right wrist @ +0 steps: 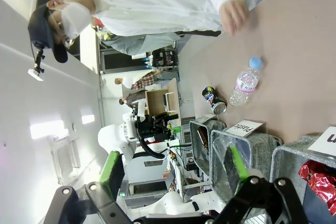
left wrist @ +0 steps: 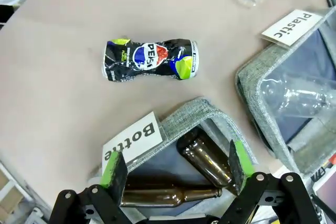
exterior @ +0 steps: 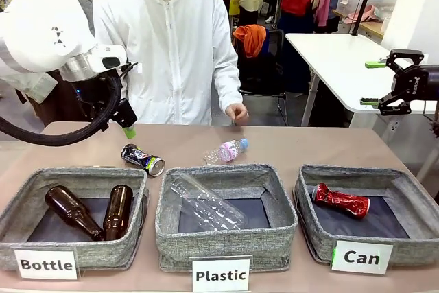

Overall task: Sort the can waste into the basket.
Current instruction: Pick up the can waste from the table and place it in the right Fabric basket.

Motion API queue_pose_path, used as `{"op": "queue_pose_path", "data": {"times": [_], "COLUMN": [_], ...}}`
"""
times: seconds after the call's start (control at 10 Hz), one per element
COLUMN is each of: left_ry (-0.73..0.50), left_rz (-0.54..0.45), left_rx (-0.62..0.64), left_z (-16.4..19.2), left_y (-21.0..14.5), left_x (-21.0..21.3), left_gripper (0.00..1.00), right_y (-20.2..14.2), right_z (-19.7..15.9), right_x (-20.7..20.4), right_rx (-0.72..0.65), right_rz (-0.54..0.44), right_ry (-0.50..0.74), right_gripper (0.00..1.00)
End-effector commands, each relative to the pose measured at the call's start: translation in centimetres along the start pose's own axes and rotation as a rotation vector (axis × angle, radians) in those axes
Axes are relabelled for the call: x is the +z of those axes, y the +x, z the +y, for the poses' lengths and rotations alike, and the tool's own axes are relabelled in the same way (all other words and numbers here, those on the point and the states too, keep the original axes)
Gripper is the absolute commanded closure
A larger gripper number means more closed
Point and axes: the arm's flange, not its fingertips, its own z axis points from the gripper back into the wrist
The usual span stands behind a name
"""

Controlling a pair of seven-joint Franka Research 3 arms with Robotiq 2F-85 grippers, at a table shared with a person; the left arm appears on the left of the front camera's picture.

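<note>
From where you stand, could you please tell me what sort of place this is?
Probably a robotics lab staged for waste sorting: the left claw and right claw flank a table holding a Bottle bin, Plastic bin and Can bin; a person in white stands opposite, another worktable behind.

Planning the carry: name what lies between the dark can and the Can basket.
Front view: the Plastic basket, holding a clear bottle, sits between dark can and Can basket; a small bottle lies just behind that line.

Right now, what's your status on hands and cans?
Both hands open, empty; left hand near dark can, right hand raised aside. Red can in Can basket; dark can on table. Small plastic bottle nearby, not touching.
</note>
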Motion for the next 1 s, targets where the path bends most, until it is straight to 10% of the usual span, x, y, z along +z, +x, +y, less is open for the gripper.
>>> {"op": "queue_pose_path", "data": {"times": [0.0,0.6,0.9], "left_ry": [0.058,-0.008,-0.037], "left_rz": [0.017,0.041,-0.094], "left_rx": [-0.28,-1.777,-2.158], "left_z": [-0.2,1.4,3.1], "left_y": [2.0,5.0,2.8], "left_x": [-0.2,-2.2,-2.0], "left_gripper": [0.0,0.0,0.0], "right_y": [0.2,0.2,0.2], "right_z": [0.3,0.3,0.3], "right_x": [0.1,0.1,0.1], "right_rx": [-0.001,-0.001,-0.001], "right_rz": [0.009,0.009,0.009], "right_ry": [-0.001,-0.001,-0.001], "right_gripper": [0.0,0.0,0.0]}}
